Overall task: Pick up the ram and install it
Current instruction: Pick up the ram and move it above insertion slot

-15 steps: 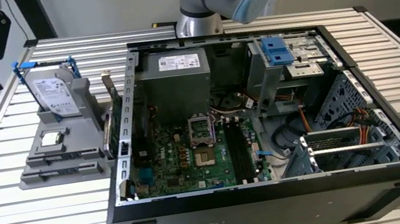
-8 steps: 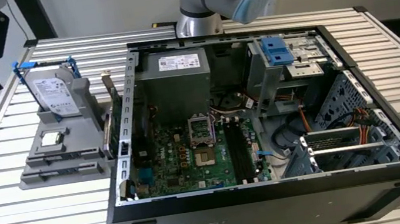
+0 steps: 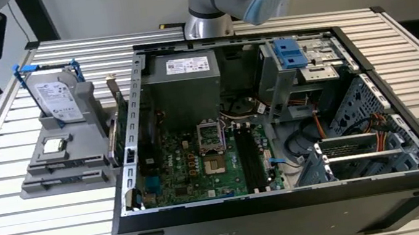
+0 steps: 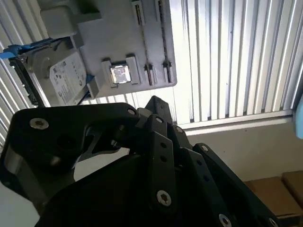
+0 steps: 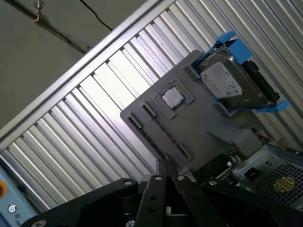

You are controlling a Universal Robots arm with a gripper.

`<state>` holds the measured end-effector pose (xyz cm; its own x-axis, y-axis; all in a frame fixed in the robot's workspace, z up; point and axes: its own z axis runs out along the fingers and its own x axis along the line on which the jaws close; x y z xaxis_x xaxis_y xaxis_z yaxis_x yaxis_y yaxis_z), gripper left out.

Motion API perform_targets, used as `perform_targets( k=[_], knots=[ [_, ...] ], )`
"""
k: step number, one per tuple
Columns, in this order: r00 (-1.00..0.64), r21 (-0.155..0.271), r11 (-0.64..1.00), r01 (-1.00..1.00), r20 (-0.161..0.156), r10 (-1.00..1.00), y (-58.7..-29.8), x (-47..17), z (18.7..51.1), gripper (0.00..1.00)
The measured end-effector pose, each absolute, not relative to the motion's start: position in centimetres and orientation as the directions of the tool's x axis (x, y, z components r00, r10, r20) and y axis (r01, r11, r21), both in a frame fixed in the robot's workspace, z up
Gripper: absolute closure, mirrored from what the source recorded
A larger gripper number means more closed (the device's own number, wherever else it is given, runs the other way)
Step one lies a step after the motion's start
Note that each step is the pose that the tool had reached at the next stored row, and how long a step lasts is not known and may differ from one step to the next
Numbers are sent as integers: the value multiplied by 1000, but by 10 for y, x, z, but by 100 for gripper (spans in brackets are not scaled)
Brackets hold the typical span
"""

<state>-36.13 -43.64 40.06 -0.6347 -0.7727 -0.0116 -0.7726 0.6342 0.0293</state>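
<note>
Ram: cannot tell where it sits right now. Claw [image 5: 165, 164] has its fingers pressed together with nothing seen between them. It hangs above the bench's [image 3: 27, 232] far corner on the exterior view's left, over the grey parts holder [image 3: 61, 155]. The holder stands near that side edge, with the hard drive [image 3: 57, 99] upright and a chip [image 3: 54, 145] in a pocket, likely so parts sit at fixed spots for a top-down grab. Its narrow slots [image 5: 135, 122] look bare in the first wrist view. The computer case [image 3: 292, 223] lies open on its side mid-bench, so the motherboard [image 3: 191, 164] faces up — its black slots [image 3: 250, 158] are too dark to judge whether a stick is seated.
</note>
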Motion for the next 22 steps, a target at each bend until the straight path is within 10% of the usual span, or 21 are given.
perform_targets(
  k=[22],
  knots=[
    [-307,0,307,-952,-18,-951,-436,-362,401,100]
  ],
)
